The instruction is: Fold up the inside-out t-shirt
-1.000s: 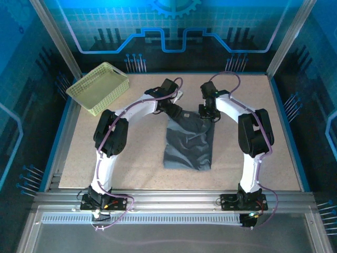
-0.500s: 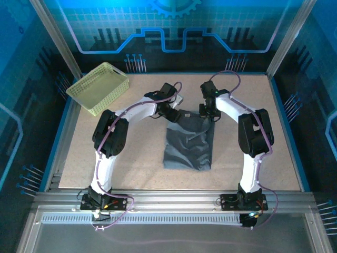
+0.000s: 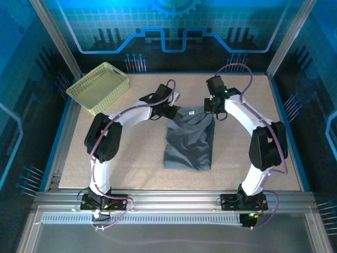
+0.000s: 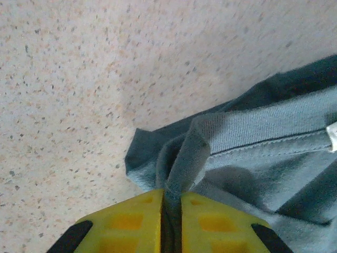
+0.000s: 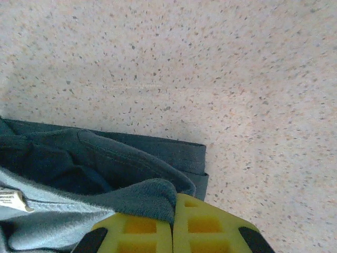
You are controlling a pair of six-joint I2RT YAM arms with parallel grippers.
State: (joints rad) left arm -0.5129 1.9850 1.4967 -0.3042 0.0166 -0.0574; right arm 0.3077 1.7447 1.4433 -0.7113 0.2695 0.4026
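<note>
The slate-grey t-shirt [image 3: 189, 139] is a soft, wrinkly, roughly rectangular bundle sitting mid-worktop [image 3: 131, 158], which is speckled beige stuff. The left gripper [image 4: 171, 199] has its yellow jaws squeezed tight on a stitched fold at the shirt's far left corner. The right gripper [image 5: 172, 210] is clamped on the fuzzy far right corner. Compared to half a second back, the shirt's far edge sits closer to the worktop's far edge, and the right elbow has swung outward.
</note>
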